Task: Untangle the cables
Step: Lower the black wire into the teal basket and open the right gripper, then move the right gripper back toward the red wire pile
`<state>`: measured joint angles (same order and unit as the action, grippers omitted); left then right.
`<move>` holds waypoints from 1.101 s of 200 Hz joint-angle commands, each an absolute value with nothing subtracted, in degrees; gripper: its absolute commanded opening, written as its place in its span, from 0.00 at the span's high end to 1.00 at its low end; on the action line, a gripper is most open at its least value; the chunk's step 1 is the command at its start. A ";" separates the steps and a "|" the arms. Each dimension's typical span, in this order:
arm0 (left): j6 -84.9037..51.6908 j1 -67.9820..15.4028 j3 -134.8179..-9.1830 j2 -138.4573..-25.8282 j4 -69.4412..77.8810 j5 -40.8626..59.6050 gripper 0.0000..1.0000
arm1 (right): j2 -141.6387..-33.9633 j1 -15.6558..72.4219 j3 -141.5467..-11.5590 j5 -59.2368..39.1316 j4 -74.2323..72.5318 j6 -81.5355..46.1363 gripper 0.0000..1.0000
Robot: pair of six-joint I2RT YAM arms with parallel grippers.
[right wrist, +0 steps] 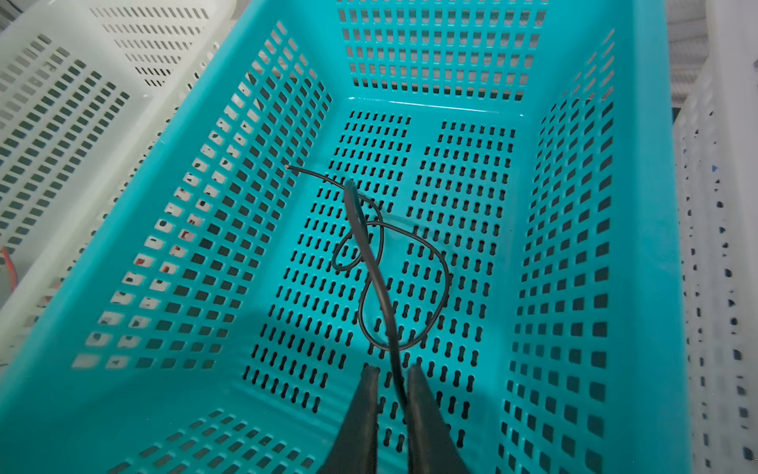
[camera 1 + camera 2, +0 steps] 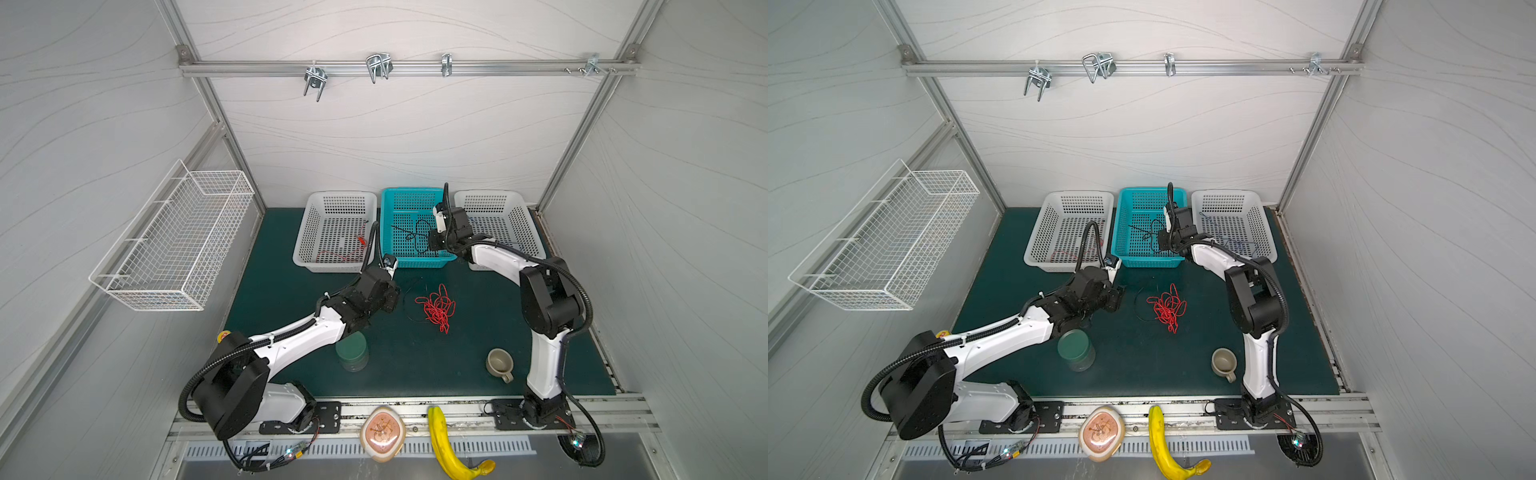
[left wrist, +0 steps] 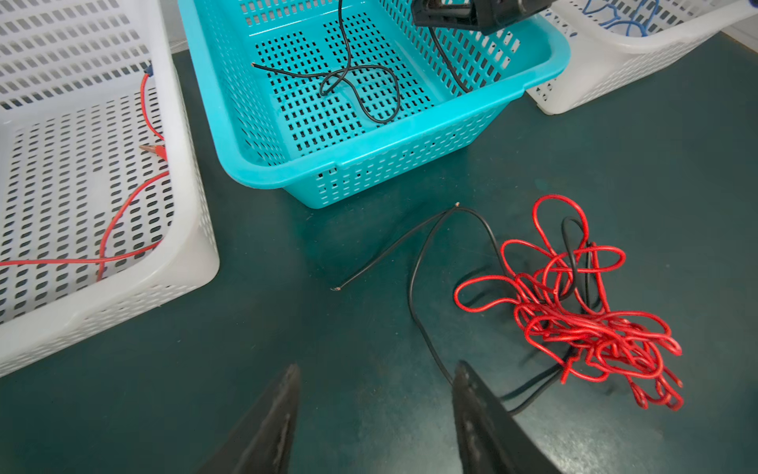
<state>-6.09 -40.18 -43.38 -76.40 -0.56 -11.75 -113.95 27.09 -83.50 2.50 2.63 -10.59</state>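
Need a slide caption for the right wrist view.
Right tool over the turquoise perforated plastic basket, thin black wire looped on its floor and running between the jaws.

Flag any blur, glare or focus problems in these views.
Both top views: soft, evenly lit; the loose black cable nearly vanishes on the dark mat. Left wrist: red tangle sharp, fingers blurred. Right wrist: black cable in the teal basket defocused close to the lens, glare streak along the basket's floor edge.
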 commanded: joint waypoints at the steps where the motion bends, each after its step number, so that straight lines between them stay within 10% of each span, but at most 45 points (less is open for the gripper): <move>1: -5.98 -40.07 -45.40 -76.27 1.09 -10.75 0.40 | -112.80 27.42 -84.37 2.70 3.91 -9.99 0.80; 76: -6.18 -40.03 -45.09 -75.94 0.91 -10.24 0.40 | -103.80 27.40 -79.23 3.13 2.12 -9.70 0.61; 220: -9.99 -40.16 -45.80 -78.13 0.29 -6.09 0.40 | -79.83 33.35 -54.83 5.30 8.76 -11.68 0.59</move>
<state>-8.23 -40.18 -43.38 -77.14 -0.56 -7.64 -83.72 32.10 -57.52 4.36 5.91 -10.72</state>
